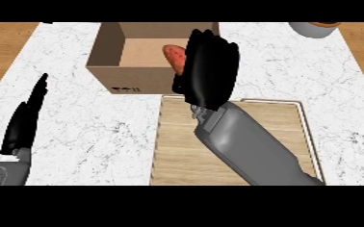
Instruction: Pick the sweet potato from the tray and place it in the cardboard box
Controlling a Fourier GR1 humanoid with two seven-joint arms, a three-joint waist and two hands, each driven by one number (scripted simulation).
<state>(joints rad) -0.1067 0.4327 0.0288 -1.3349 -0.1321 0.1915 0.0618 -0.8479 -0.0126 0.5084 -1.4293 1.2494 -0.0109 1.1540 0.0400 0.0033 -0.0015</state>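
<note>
The sweet potato (173, 56) looked reddish-orange and rounded, only part of it showing past the right hand (210, 69), whose fingers curled round it over the open cardboard box (117, 72). Below lay the wooden tray (177, 144), pale-grained with a raised rim. The tabletop (85, 125) was white marble with grey veins, wood showing at its far corners. The left hand (25, 120) rested at the left edge, fingers straight.

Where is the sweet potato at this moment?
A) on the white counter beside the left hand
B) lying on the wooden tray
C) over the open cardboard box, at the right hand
C: the sweet potato shows over the cardboard box opening, against the right hand.
</note>
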